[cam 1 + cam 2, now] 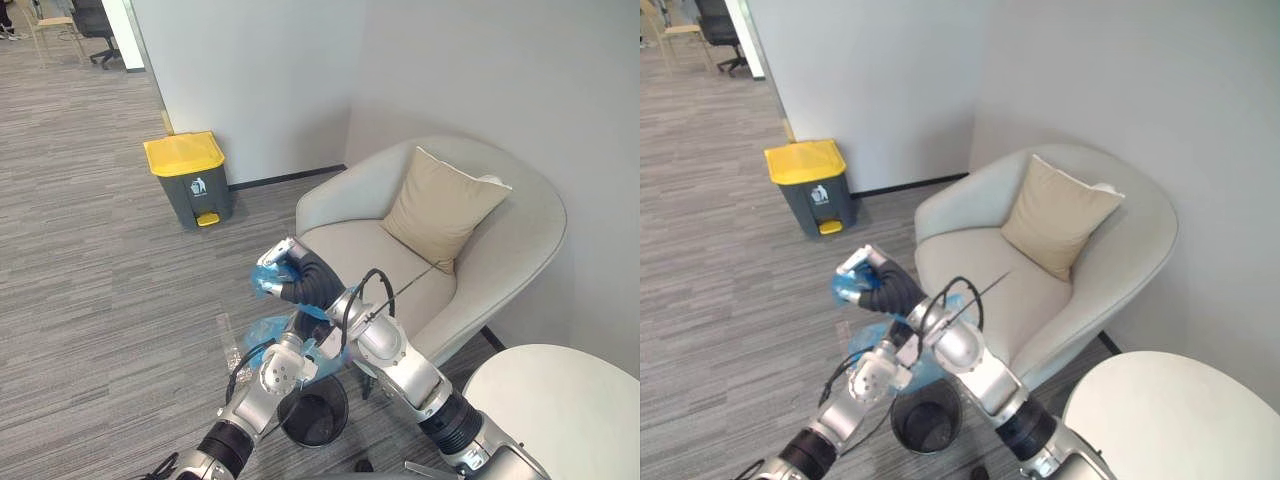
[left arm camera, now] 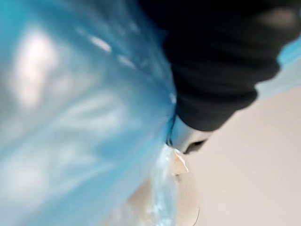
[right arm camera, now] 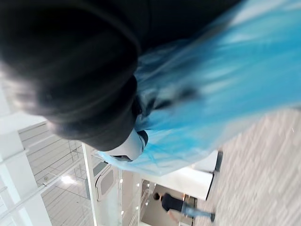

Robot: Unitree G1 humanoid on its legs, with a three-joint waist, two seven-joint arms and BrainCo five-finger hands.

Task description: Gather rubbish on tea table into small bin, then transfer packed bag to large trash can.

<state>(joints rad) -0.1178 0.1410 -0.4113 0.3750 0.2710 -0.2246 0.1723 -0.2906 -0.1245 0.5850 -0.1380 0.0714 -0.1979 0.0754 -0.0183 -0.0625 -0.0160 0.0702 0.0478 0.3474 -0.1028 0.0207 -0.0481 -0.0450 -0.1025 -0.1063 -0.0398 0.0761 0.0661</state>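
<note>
Left eye view: at centre, my right hand [image 1: 281, 264] is curled round the gathered top of the blue bag [image 1: 268, 330]. The bag hangs above the small black bin [image 1: 313, 412] at the bottom, and I cannot tell its contents. The yellow-lidded trash can [image 1: 189, 178] stands closed, upper left.

Left wrist view: the bag lies against my left hand [image 2: 218, 73], and I cannot tell whether that hand grips.

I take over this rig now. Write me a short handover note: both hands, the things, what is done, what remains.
Right hand: raised, shut on the top of the blue bag.
Left hand: by the bag's lower part, above the small bin; grip unclear.
Done: bag seems lifted out of the bin.
Left: carry it to the yellow-lidded trash can by the wall, lid shut, and drop it in.
</note>
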